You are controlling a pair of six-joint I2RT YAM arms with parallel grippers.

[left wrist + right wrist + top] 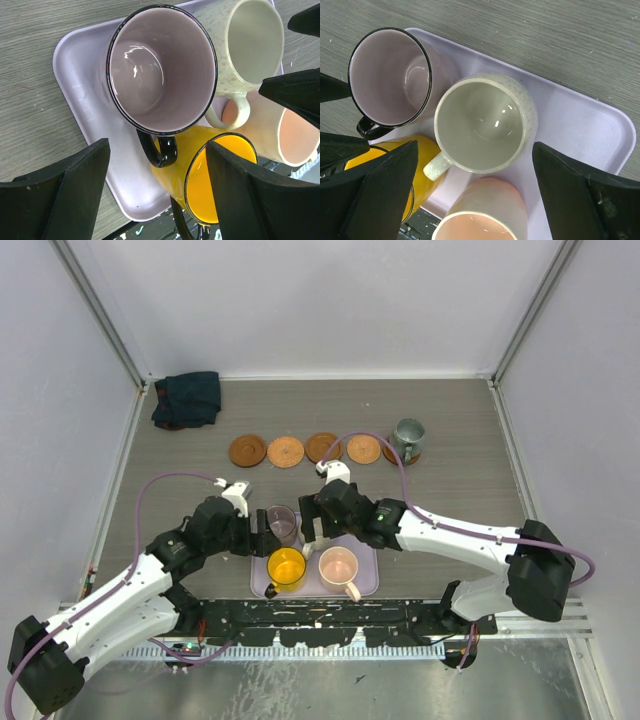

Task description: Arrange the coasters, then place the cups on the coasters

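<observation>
Five brown coasters [286, 451] are laid out in a row across the upper middle of the overhead view, on a grey wood-grain table [470, 410]. Four of them lie bare. The fifth, at the right end of the row, is mostly covered by a grey-green cup [408, 437] standing upright on it, so that only a brown edge shows.

Five cups are counted in all. The other four are crowded upright into a lavender tray [580, 130] at the lower middle of the overhead view, just above the arm bases. A purple cup [160, 70] with a black rim and a cream cup [485, 125] are seen at the back of the tray. A yellow cup [287, 567] and a pink cup [339, 566] are seen at the front. All four are empty and are packed close together.

The left claw [157, 150] is released and is held over the handle of the purple cup, with its fingers spread wide and nothing grasped. The right claw [475, 147] is likewise released, its fingers set far apart above the cream cup, and nothing is gripped.

One dark crumpled cloth [187, 398] is seen in the upper left corner of the table.
</observation>
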